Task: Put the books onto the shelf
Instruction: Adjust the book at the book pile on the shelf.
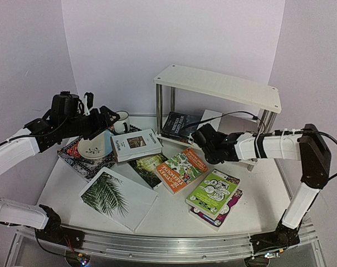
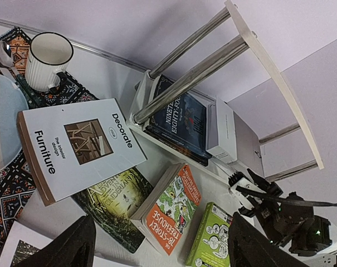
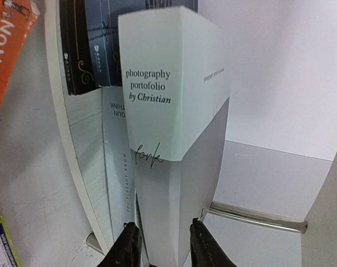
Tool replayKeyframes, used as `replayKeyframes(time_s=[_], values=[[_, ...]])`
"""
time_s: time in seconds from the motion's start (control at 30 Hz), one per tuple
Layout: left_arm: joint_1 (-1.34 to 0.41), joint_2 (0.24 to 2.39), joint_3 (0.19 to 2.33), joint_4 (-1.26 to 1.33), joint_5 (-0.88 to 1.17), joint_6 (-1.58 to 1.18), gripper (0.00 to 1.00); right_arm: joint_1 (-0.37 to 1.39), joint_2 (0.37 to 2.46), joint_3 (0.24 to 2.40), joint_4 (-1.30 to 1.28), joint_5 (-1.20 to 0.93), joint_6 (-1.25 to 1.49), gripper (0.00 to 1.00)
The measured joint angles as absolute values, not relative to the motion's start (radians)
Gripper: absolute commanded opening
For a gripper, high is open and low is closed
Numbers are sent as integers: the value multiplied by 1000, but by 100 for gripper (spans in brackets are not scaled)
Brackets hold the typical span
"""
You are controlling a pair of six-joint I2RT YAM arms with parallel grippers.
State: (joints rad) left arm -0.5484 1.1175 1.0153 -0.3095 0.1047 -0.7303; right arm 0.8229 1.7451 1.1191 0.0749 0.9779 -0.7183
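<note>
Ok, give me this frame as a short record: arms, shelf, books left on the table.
left gripper: open, holds nothing
right gripper: shut on white book at lower tier of shelf
lower tier: dark books, flat
on table: palm book, Decorate book, green book, orange book, lime book atop magenta book

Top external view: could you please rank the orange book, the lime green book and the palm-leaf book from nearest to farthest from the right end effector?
1. Orange book, just in front of the right end effector.
2. Lime green book, farther toward the arm bases.
3. Palm-leaf book, far off at front left.
</note>
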Motion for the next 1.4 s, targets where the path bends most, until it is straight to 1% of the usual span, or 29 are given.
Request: replayKeyframes(time_s=[0.03,0.13,0.17,0.2,0.27,0.43,0.73,0.9,0.93,0.97,1.07,1.13,1.23,1.4], values=[[-548,1117,1015,-309,105,-730,83,837,1738,1119,75,985,-722,41],[-548,1113,1015,-309,104,-730,83,868,1709,1120,75,996,-735,78],[-548,1112,1015,-310,104,-730,83,873,1699,1121,76,998,-732,91],[-548,1110,1015,-309,104,-730,83,874,1692,1121,79,997,-736,98],[-548,1109,1015,-309,104,-730,83,871,1681,1122,81,992,-735,98],[-548,1109,1015,-309,104,-730,83,831,1695,1145,79,966,-733,98],[-548,1097,1015,-309,104,-730,83,698,1810,1232,86,912,-729,98],[-548,1092,1015,-309,104,-730,83,669,1849,1240,84,887,-728,98],[-548,1092,1015,-309,104,-730,83,668,1854,1242,83,882,-728,96],[-548,1092,1015,-309,103,-730,83,667,1859,1246,82,878,-728,90],[-548,1092,1015,-309,103,-730,83,661,1877,1263,84,876,-728,66],[-548,1092,1015,-309,103,-730,83,660,1889,1275,85,876,-730,53],[-548,1092,1015,-309,102,-730,83,658,1899,1280,90,882,-727,45],[-548,1092,1015,-309,102,-730,83,662,1894,1280,104,896,-726,35]])
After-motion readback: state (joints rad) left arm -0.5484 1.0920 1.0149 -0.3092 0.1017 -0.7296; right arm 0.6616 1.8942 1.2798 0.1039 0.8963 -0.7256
